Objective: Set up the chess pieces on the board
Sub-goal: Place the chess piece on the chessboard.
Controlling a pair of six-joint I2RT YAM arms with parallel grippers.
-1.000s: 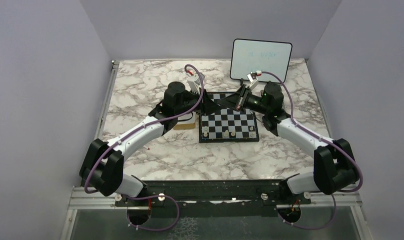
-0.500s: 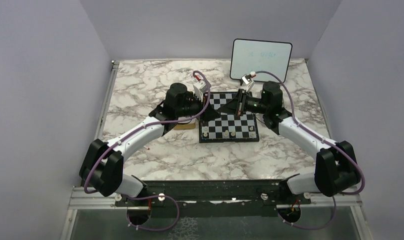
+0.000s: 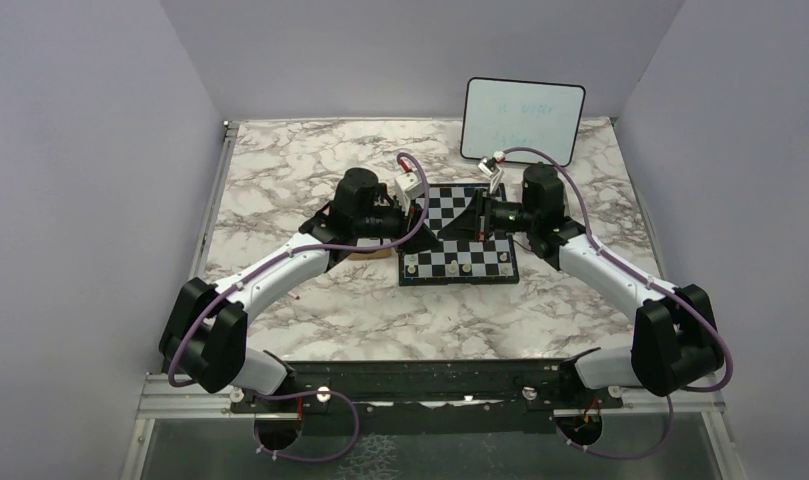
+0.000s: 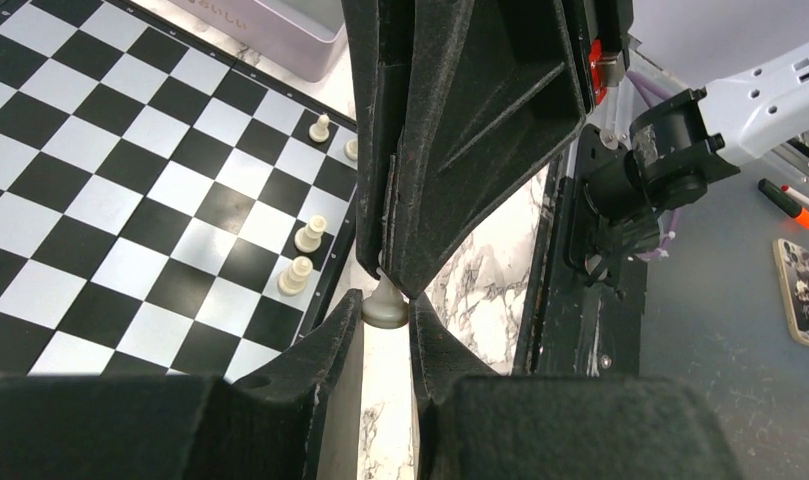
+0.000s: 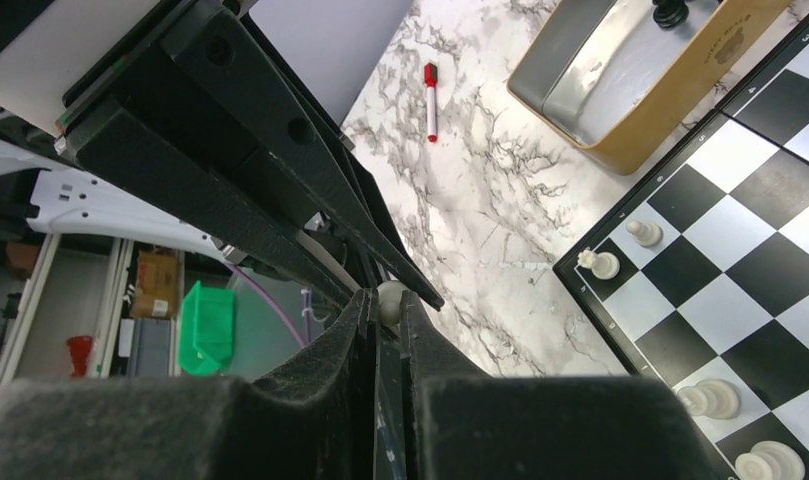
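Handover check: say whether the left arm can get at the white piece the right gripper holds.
Probably yes: the left gripper flanks the white piece at its base; the right gripper pinches only its top.

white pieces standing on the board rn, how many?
6 white pieces: two at the near-left corner of the board, two mid near row, two at the near-right corner. Others may be hidden.

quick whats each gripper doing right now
left gripper: closed on a cream chess piece
right gripper: closed on that same piece
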